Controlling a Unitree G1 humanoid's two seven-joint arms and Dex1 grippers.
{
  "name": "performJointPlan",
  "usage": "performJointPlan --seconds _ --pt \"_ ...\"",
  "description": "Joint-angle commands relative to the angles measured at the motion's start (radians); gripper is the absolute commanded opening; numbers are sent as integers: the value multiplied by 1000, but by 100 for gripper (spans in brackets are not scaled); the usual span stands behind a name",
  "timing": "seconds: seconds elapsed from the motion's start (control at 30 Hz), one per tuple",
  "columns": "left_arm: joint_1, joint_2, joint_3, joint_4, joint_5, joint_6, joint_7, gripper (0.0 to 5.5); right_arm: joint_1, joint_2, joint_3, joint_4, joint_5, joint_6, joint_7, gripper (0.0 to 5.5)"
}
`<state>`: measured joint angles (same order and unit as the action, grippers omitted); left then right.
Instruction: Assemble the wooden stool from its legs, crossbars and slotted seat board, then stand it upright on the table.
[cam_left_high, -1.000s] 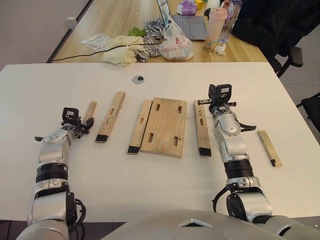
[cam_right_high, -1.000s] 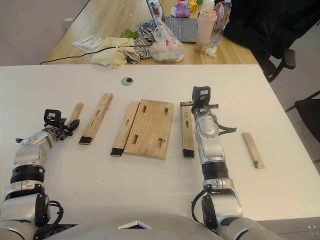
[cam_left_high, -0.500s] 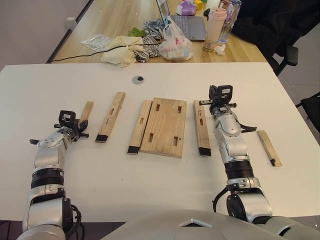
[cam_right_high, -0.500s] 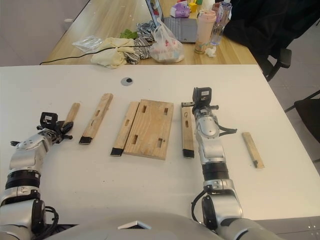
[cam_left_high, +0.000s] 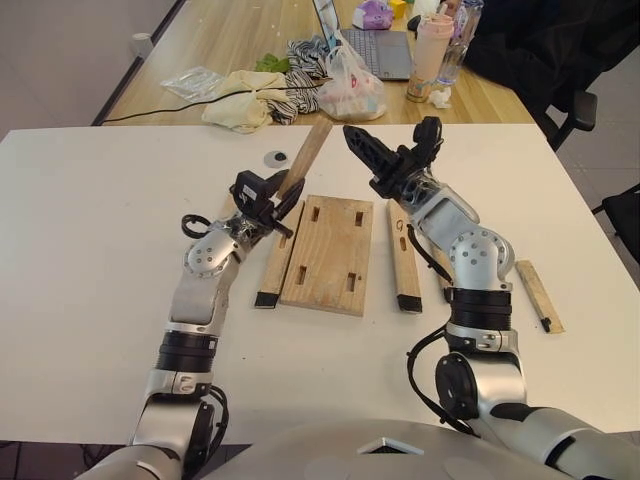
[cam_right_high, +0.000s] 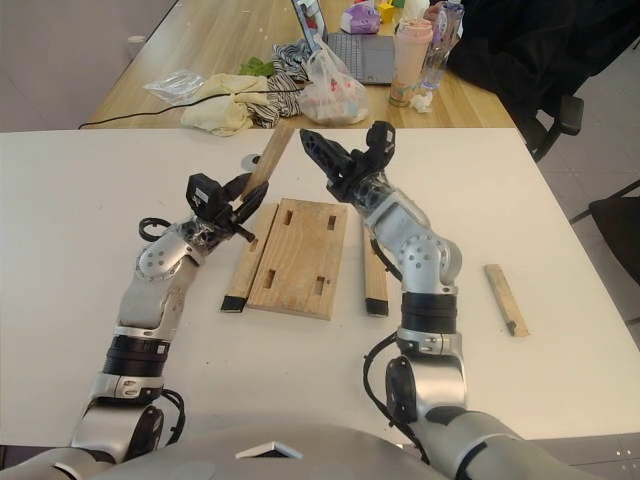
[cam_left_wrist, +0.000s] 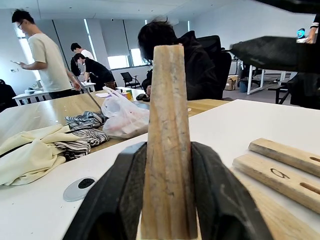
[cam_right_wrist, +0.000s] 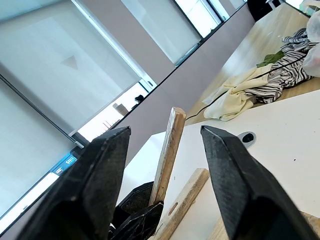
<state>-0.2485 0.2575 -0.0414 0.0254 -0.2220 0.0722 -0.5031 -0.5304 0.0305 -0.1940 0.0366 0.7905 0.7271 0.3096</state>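
One wooden bar (cam_left_high: 298, 165) stands tilted in the clenched left gripper (cam_left_high: 265, 203), long axis rising far and right, near the flat seat board's (cam_left_high: 325, 253) far left corner. The right gripper (cam_left_high: 390, 128), spread and empty, hangs right of the bar's top. Its wrist view shows the bar framed between both fingers, an alignment the head views cannot settle.
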Motion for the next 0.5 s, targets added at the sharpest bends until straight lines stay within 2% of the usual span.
performJointPlan --seconds 0.03,0.17,0.33,0.5 --pt "14 -6 -12 -26 -19 28 -26 125 4 -9 5 5 13 39 -2 289" --pt "47 -17 -29 -91 -70 53 -65 125 -4 7 -34 50 52 71 -20 289" --pt "68 -17 -48 -116 -78 60 -94 125 -22 12 -87 76 145 136 -48 199" --pt "71 -14 -55 -122 -80 69 -112 125 -23 1 -89 82 169 165 -58 120"
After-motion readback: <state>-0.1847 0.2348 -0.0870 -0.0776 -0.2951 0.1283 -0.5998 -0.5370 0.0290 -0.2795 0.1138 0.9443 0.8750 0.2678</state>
